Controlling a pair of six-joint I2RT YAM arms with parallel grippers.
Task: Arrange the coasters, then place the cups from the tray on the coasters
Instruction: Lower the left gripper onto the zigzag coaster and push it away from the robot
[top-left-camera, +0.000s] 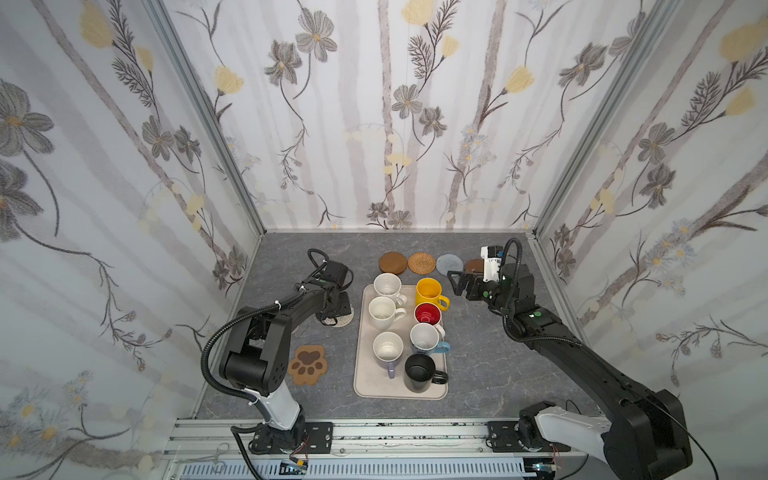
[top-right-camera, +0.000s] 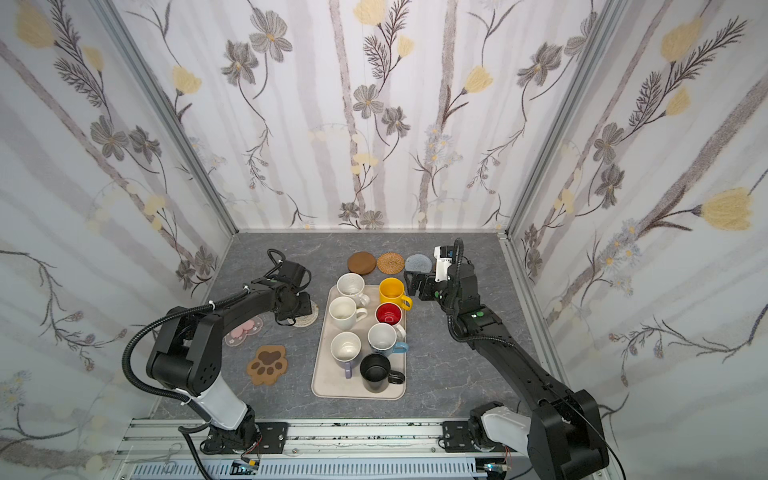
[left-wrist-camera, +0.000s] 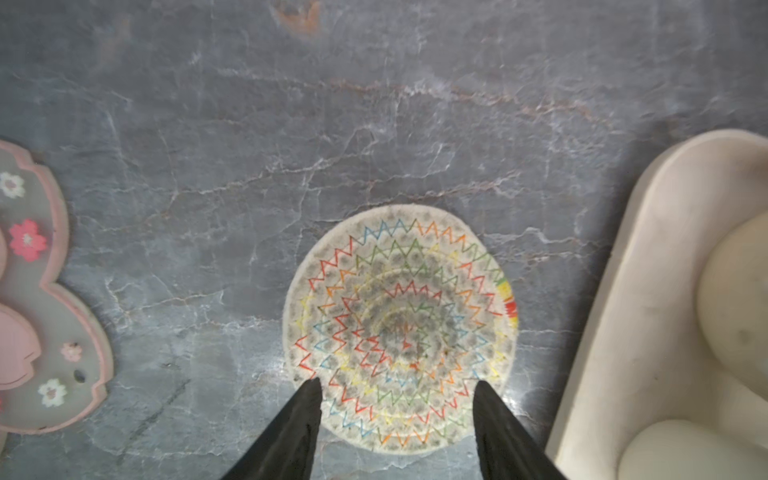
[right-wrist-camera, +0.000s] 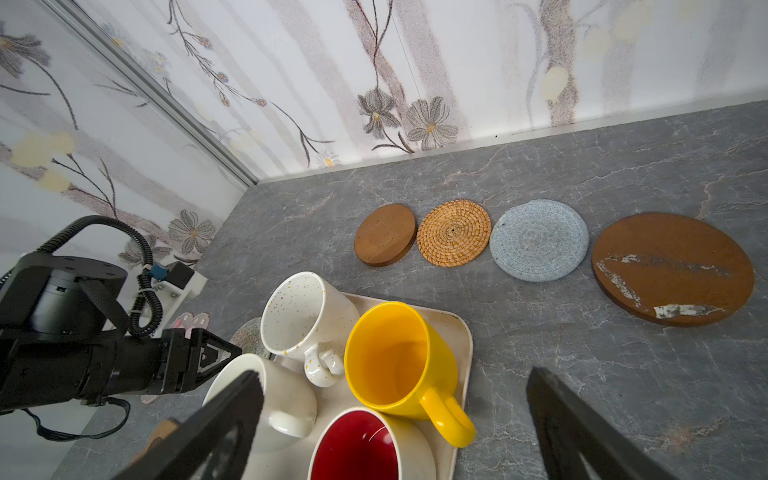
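Note:
Several cups stand on the beige tray (top-left-camera: 365, 386), among them the yellow cup (top-left-camera: 429, 291) and the black cup (top-left-camera: 420, 372). Behind the tray lie a wooden coaster (top-left-camera: 392, 262), a rattan coaster (top-left-camera: 421, 262), a grey-blue coaster (top-left-camera: 450, 264) and an amber coaster (right-wrist-camera: 673, 266) in a row. My left gripper (left-wrist-camera: 397, 386) points down, open, its tips straddling the near edge of the crocheted coaster (left-wrist-camera: 399, 328), left of the tray. The pink flower coaster (top-right-camera: 245, 328) and paw coaster (top-left-camera: 307, 364) lie further left. My right gripper (right-wrist-camera: 395, 374) hovers open to the right of the yellow cup, holding nothing.
Floral fabric walls (top-left-camera: 395, 124) close in the grey marbled table (top-left-camera: 490, 365) at the back and on both sides. An aluminium rail (top-left-camera: 395, 432) with both arm bases runs along the front. My left arm's elbow (top-left-camera: 257, 353) hangs over the table's left part.

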